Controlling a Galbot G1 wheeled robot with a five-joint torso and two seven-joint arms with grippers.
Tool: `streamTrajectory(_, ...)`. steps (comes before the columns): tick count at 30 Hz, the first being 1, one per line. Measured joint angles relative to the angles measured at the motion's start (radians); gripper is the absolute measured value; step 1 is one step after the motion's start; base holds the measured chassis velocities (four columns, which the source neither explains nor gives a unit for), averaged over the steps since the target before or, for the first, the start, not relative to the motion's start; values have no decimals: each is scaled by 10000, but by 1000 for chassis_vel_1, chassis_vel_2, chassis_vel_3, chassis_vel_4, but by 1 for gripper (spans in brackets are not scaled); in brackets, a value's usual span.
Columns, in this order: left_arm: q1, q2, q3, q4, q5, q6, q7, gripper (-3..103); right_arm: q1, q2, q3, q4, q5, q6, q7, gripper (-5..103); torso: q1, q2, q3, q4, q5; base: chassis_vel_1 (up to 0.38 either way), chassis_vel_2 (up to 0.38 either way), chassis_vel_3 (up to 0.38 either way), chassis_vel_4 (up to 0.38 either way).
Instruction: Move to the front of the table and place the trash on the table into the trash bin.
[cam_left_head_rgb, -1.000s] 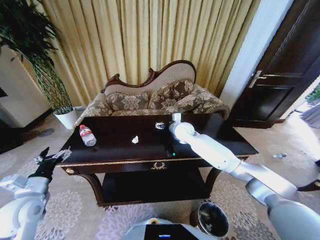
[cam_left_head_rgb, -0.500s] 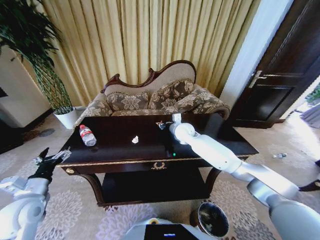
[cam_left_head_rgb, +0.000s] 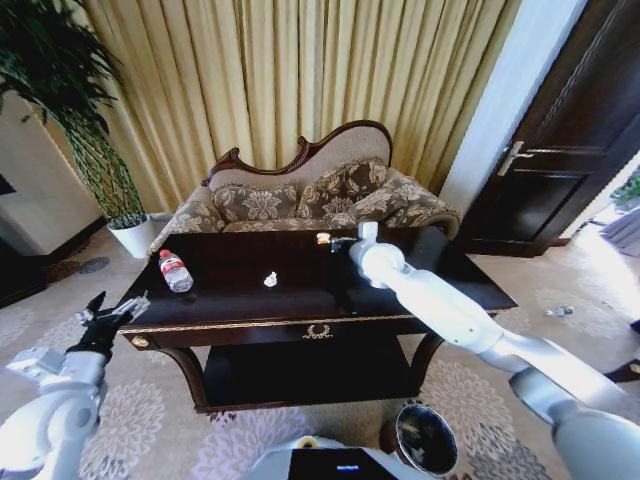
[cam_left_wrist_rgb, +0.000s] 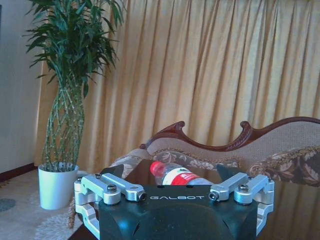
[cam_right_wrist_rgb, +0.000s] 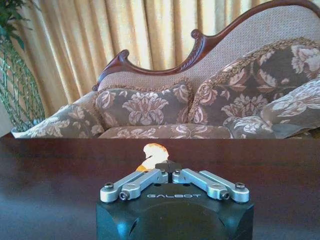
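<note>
Holding a small orange-white scrap (cam_right_wrist_rgb: 154, 154) in pinched-shut fingers, the right gripper (cam_left_head_rgb: 333, 241) sits just above the far edge of the table (cam_left_head_rgb: 300, 300). Step in hand, as I judge it: first pickup made, carry not begun. Bottle (cam_left_head_rgb: 174, 270) lies at the table's left end; a white crumpled scrap (cam_left_head_rgb: 270, 279) rests mid-table. Trash bin (cam_left_head_rgb: 426, 437) stands on the carpet, front right. Left gripper (cam_left_head_rgb: 112, 315) hovers off the left front corner, fingers spread wide, empty. Next move calls for lifting clear and swinging back over the bin.
</note>
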Motion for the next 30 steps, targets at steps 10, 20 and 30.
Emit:
streamTrajectory(10,-17,50,34,66,11,-21,-21,100,-1056,-738,1370,845,-462,206,57,0,0,0,0,3,0,0,0,0,0)
streamTrajectory(20,-320,161,501,205,190,-42,-23,100,-4544,-2431,4919,2706,-1819,702,-205,0,0,0,-1,-3,1,0,0,0,0)
streamTrajectory(30,-480,416,952,199,295,1,-165,100,-5784,-2713,5680,3190,-2214,1154,-16,0,-1,0,0,6,-1,0,0,0,0)
